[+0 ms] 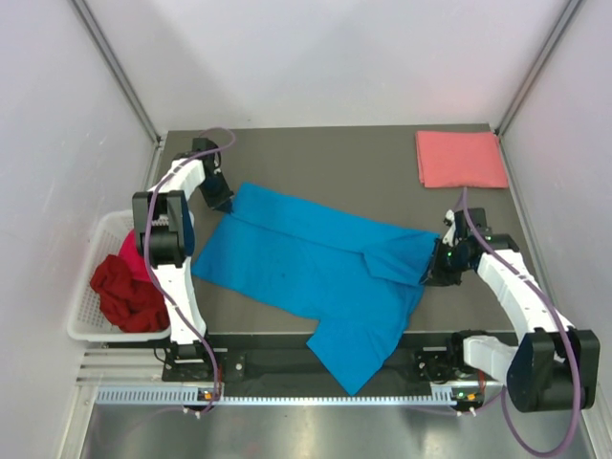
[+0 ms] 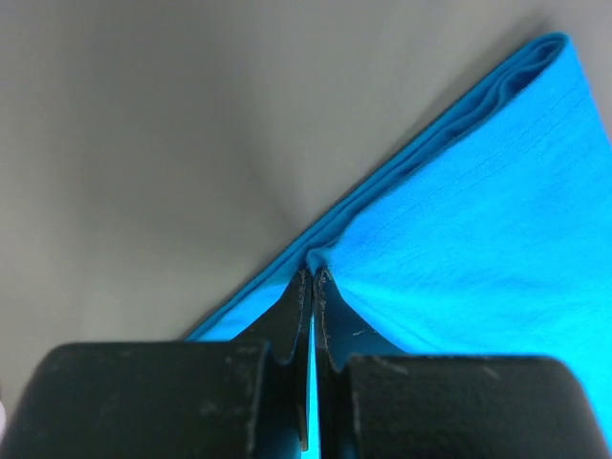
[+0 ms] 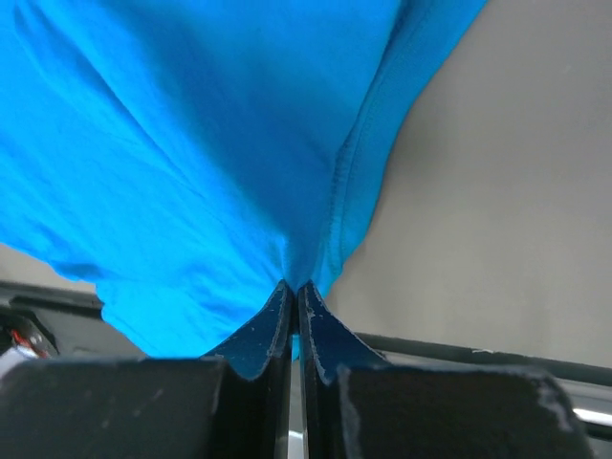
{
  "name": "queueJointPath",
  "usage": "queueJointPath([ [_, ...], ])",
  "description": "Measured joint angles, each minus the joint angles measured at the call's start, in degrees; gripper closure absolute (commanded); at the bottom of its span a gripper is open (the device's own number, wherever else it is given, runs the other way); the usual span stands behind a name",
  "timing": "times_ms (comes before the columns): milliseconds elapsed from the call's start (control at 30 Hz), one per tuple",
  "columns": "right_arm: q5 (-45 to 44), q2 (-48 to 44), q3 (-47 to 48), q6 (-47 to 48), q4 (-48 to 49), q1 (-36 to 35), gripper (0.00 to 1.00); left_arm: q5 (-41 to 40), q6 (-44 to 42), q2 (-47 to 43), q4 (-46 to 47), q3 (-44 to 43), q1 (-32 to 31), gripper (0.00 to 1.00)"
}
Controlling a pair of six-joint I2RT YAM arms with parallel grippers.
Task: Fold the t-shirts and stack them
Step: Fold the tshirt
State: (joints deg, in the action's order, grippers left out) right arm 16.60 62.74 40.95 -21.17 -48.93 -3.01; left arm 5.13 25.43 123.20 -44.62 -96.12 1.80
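Blue t-shirt [image 1: 306,273]: was spread across the table [image 1: 316,158], with its lower part draped over the near edge.
Left gripper [image 2: 313,277]: was pressed together, and the shirt's far-left edge was pinched.
Right gripper [image 3: 295,287]: was clamped on the shirt's right edge.
Salmon t-shirt [image 1: 461,159]: was laid folded at the far-right corner.
Dark red t-shirt [image 1: 124,292]: was heaped in the basket [image 1: 81,330].

Top view: bright, even overhead light, sharp focus. White walls [image 1: 316,57] washed out toward 12 o'clock. Shadows soft, short. Glare on front rail [image 1: 316,395] at 6 o'clock. Wall lines splay toward corners.
Left wrist view: table [image 2: 143,143] soft, smooth grey falloff; left gripper [image 2: 313,277] dark, grainy at 6 o'clock.
Right wrist view: blue t-shirt [image 3: 191,143] saturated, folds shaded; right gripper [image 3: 295,287] underexposed at 6 o'clock.
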Motion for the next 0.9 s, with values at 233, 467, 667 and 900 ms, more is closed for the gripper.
queueJointPath([
  [233, -3.8, 3.72, 10.86, -1.2, -0.11, 0.57, 1.0, 3.63, 2.64, 0.0, 1.99, -4.07, 0.0, 1.0],
  [467, -5.95, 16.24, 26.95, -1.44, 2.45, 3.13, 1.0, 9.11, 5.57, 1.75, 7.45, -12.48, -0.02, 1.0],
  [667, -7.37, 23.65, 37.97, -1.27, 2.56, 6.51, 1.0, 12.59, 7.58, 7.3, 12.04, -18.14, -0.02, 1.0],
  [900, -7.93, 29.05, 46.97, 0.48, 2.23, 7.1, 1.0, 15.54, 9.9, 12.98, 15.23, -21.42, -0.02, 1.0],
])
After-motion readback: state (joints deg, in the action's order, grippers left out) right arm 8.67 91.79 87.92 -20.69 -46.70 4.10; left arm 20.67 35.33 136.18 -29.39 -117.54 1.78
